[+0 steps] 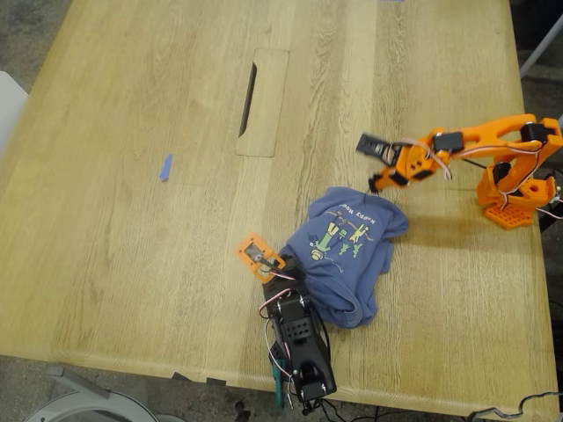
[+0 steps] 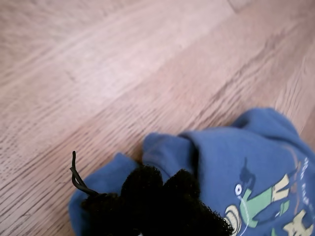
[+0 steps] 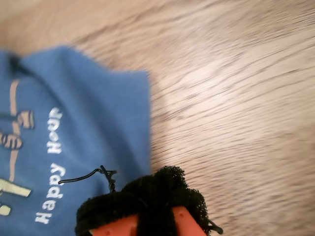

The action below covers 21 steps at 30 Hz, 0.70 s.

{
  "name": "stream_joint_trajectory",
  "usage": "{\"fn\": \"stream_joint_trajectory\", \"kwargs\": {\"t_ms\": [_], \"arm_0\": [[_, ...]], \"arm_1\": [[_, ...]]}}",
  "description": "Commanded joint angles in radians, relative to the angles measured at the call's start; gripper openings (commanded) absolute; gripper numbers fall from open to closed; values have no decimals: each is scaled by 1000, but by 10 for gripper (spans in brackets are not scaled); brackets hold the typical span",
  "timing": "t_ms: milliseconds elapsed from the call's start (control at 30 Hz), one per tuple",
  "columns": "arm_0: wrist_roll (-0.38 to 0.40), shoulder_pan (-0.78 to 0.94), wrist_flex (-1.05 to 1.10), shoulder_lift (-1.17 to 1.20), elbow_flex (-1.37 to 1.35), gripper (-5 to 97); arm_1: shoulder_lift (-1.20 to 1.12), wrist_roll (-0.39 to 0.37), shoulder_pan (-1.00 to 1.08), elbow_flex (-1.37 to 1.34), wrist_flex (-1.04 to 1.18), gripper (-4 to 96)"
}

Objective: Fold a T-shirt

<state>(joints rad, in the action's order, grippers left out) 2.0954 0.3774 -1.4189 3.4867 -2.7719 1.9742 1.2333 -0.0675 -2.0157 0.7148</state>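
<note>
The T-shirt lies bunched on the worktop, its long axis running between my two arms. My first claw sits on its near hem, my second claw at the far edge by the lettering. Each is equally close. I cannot tell whether either claw pinches cloth.
</note>
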Motion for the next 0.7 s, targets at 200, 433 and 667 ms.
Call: {"fn": "stream_joint_trajectory", "kwargs": {"t_ms": [200, 433, 667], "arm_0": [[-14, 232, 92, 35, 103, 17], [-32, 436, 212, 34, 71, 10], [-54, 626, 249, 67, 9, 0]], "arm_1": [[291, 46, 310, -117, 75, 0], [541, 67, 557, -344, 63, 0], [802, 110, 887, -601, -48, 0]]}}
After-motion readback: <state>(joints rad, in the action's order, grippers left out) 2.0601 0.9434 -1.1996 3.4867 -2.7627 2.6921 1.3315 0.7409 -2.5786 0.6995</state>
